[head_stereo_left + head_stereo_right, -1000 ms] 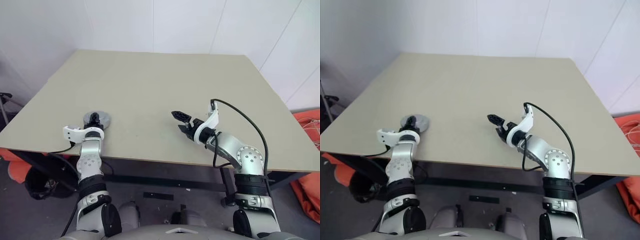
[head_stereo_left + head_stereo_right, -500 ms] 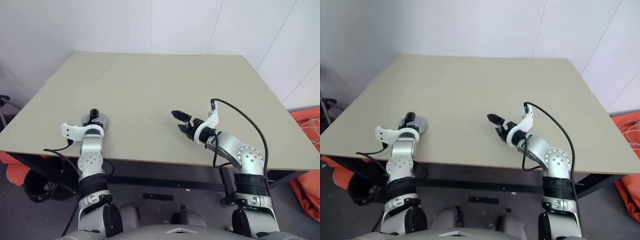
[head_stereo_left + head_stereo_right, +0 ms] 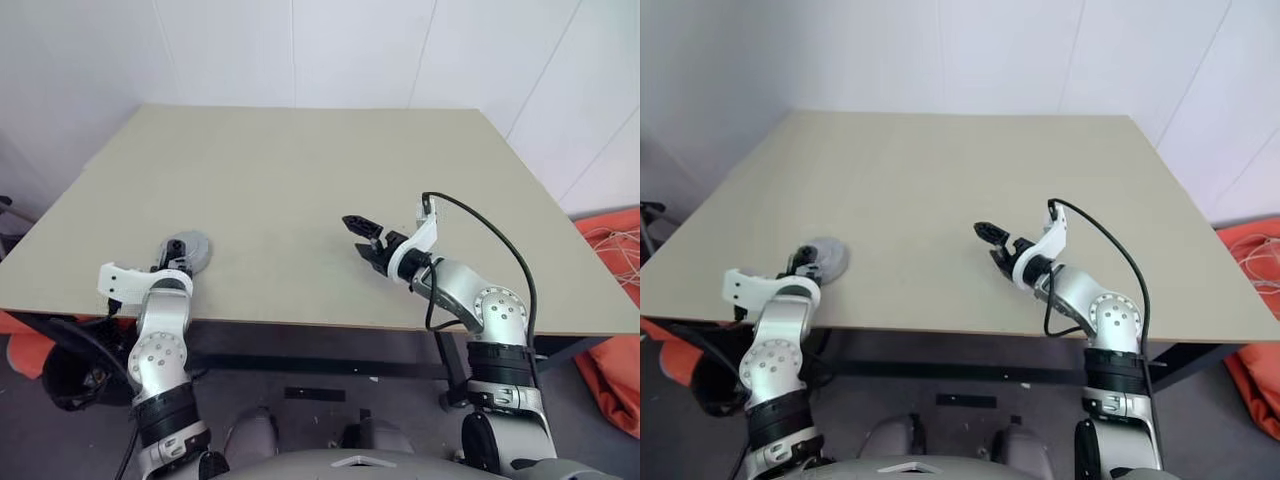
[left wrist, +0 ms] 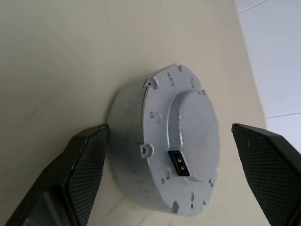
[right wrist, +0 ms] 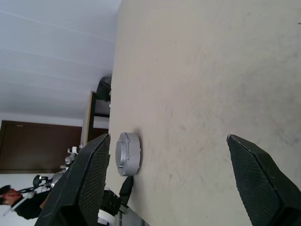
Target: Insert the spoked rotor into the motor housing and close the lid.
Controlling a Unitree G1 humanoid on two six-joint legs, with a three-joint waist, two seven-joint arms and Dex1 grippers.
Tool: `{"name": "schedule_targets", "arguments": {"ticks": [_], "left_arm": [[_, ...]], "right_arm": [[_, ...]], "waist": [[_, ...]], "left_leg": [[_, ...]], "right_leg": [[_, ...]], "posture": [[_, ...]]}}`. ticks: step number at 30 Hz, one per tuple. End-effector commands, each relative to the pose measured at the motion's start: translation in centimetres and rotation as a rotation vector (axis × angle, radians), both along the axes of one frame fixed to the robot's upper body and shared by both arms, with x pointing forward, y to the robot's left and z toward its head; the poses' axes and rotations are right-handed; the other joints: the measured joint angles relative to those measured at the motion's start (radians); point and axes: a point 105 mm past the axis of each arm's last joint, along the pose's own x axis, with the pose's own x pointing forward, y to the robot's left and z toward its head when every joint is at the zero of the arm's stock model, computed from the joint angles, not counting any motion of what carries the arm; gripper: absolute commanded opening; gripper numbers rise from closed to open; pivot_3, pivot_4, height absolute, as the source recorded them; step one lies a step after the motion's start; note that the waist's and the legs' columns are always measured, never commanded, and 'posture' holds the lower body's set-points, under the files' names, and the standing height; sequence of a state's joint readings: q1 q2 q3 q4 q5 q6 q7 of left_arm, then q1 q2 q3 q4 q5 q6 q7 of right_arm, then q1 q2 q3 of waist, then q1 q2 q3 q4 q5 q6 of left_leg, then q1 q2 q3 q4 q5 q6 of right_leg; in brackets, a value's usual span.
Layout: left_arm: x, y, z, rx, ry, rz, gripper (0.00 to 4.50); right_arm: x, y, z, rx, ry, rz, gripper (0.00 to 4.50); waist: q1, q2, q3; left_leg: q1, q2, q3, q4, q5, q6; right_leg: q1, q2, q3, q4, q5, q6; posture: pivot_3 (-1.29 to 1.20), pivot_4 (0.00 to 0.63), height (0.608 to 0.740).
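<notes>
- As counted on the table (image 3: 300,180): one motor housing (image 4: 164,169), closed by one lid (image 4: 188,141); two grippers.
- Housing: short grey drum, lid face with raised dome, edge notches and a small dark socket; near the table's front left edge.
- Left gripper (image 4: 174,174): just short of the housing, jaws wide apart, not touching it.
- Right gripper (image 3: 366,240): well right of the housing, jaws apart, empty.
</notes>
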State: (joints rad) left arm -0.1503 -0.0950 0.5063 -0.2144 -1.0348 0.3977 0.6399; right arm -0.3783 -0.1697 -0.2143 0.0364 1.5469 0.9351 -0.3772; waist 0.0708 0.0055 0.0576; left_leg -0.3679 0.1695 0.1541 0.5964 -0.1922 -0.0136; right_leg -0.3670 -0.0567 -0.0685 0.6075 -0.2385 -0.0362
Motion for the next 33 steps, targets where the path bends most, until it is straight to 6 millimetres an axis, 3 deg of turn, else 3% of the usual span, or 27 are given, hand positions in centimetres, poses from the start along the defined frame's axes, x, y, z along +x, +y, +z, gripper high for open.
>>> {"name": "schedule_targets", "arguments": {"ticks": [1, 4, 10, 17, 19, 23, 31, 33], "left_arm": [[-1.7, -1.2, -2.3, -0.070, 0.130, -0.011, 4.45], [-1.5, -2.8, -1.9, -0.084, 0.138, -0.125, 4.45], [0.3, -8.8, 2.6, -0.124, -0.100, -0.545, 4.45], [0.3, -12.2, 5.0, -0.083, -0.208, -0.810, 4.45], [0.6, -12.7, 5.8, -0.011, -0.251, -0.868, 4.02], [1.6, -12.5, 5.9, 0.358, -0.293, -0.980, 2.85], [2.8, -11.3, 3.2, 0.848, -0.312, -0.954, 0.21], [2.8, -11.3, 2.7, 0.946, -0.324, -0.940, 0.01]], "right_arm": [[0.3, 0.1, 1.0, 0.020, -0.032, 0.008, 4.50], [0.2, 0.1, 1.0, 0.021, -0.029, 0.011, 4.50], [0.2, 0.3, 1.0, 0.025, -0.032, 0.023, 4.50], [0.1, 0.4, 1.2, 0.027, -0.039, 0.035, 4.50], [0.1, 0.3, 1.2, 0.026, -0.042, 0.035, 4.50], [0.0, 0.0, 1.4, -0.068, -0.118, 0.044, 4.50], [-0.2, -0.7, 0.6, -0.555, -0.451, 0.098, 4.50], [-0.5, -0.7, 0.0, -0.725, -0.581, 0.125, 4.50]], "waist": [[0.000, 0.000, 0.000], [0.001, 0.003, -0.003], [0.036, 0.006, -0.005], [0.024, 0.004, -0.006], [0.025, 0.004, -0.006], [0.026, 0.004, -0.006], [0.031, 0.004, -0.006], [0.032, 0.004, -0.006]], "left_leg": [[0.000, 0.000, 0.000, 0.000, 0.000, 0.000], [0.000, -0.001, 0.000, 0.000, 0.000, 0.000], [-0.002, -0.002, 0.000, 0.001, 0.000, 0.001], [-0.004, -0.001, 0.000, 0.001, 0.001, -0.002], [-0.004, -0.001, 0.000, 0.000, 0.001, -0.002], [-0.006, -0.001, -0.001, 0.000, 0.001, -0.002], [-0.009, -0.001, -0.001, 0.000, 0.001, -0.002], [-0.009, -0.001, -0.001, -0.001, 0.001, -0.002]], "right_leg": [[0.000, 0.000, 0.000, 0.000, 0.000, 0.000], [0.000, 0.000, 0.000, -0.001, 0.000, 0.000], [0.000, -0.001, 0.000, -0.001, -0.003, -0.003], [-0.002, -0.001, 0.001, -0.001, 0.000, 0.001], [-0.002, 0.000, 0.001, -0.001, 0.001, 0.003], [-0.003, 0.000, 0.000, -0.002, 0.001, 0.003], [-0.004, 0.000, 0.001, -0.004, 0.001, 0.004], [-0.004, 0.000, 0.000, -0.004, 0.001, 0.004]], "posture": [[0.00, 0.000, 0.740], [0.00, 0.000, 0.740], [0.00, 0.000, 0.740], [0.00, 0.000, 0.740], [0.00, 0.000, 0.740], [0.00, 0.000, 0.740], [0.00, 0.000, 0.740], [0.00, 0.000, 0.740]]}}
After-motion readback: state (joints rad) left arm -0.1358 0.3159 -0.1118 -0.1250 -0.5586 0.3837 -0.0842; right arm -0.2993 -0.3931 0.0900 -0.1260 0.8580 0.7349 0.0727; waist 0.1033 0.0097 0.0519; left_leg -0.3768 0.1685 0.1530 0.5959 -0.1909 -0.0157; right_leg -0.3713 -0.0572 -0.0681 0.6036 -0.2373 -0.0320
